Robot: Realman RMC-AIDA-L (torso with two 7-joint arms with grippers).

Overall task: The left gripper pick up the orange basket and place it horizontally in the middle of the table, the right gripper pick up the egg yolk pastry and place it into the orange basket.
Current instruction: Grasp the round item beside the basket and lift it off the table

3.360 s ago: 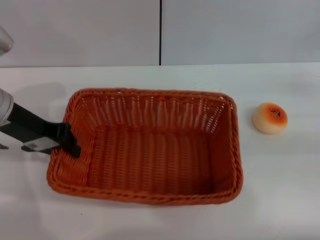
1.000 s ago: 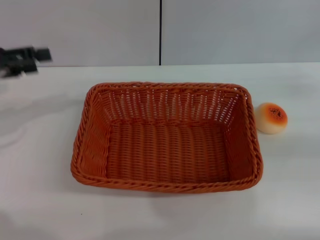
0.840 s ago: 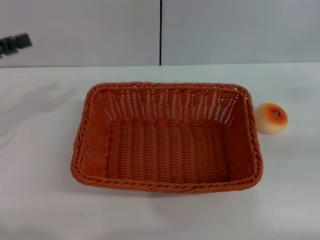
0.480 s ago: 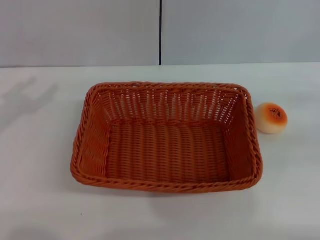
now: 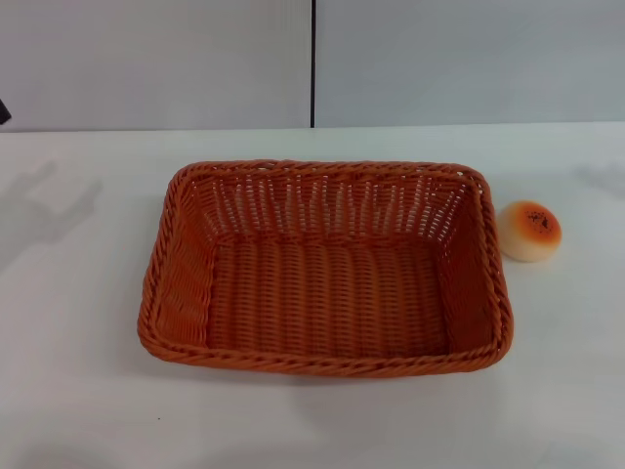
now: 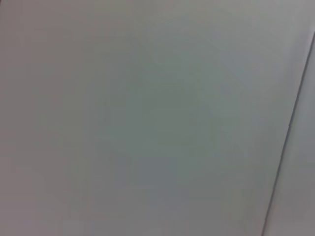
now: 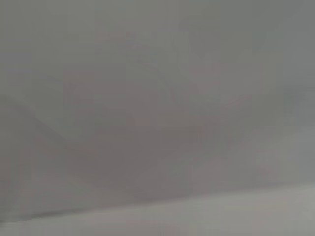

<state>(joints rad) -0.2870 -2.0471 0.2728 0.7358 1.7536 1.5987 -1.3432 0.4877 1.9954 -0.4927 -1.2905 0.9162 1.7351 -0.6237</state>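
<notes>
Egg yolk pastry [image 5: 528, 231] just beside orange basket [image 5: 325, 268]

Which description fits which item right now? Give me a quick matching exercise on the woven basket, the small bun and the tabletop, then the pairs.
Column one:
1. large orange woven basket
2. small round cream bun with orange-browned top
3. plain white tabletop

Column two:
A. lies outside the basket, at its right end
B. bears both other things
C. stands open side up, nothing inside

Pairs: 1-C, 2-A, 3-B
</notes>
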